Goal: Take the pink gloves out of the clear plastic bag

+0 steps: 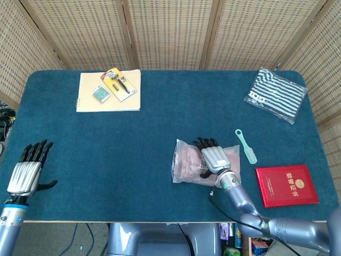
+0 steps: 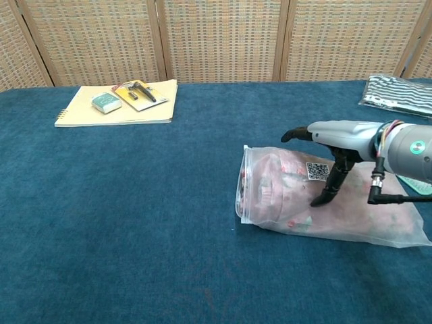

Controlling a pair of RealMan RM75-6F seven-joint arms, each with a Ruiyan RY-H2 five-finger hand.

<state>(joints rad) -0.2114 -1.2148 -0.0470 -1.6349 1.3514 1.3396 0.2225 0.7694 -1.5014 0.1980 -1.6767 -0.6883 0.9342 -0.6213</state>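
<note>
The clear plastic bag (image 1: 186,162) (image 2: 277,202) lies flat on the blue table, right of centre near the front edge. The pink gloves (image 2: 266,185) show through it, and a QR label (image 2: 315,171) sits on top. My right hand (image 1: 213,158) (image 2: 341,135) hovers flat over the middle of the bag, fingers stretched out and holding nothing. Its thumb (image 2: 325,192) points down and touches the bag's top. My left hand (image 1: 25,173) is at the table's front left edge with fingers spread and empty. It shows only in the head view.
A green brush (image 1: 246,146) lies just right of the bag, with a red booklet (image 1: 286,185) beyond it. A striped packet (image 1: 275,95) is at the back right. A yellow notebook (image 1: 109,90) (image 2: 118,104) with small items on it is at the back left.
</note>
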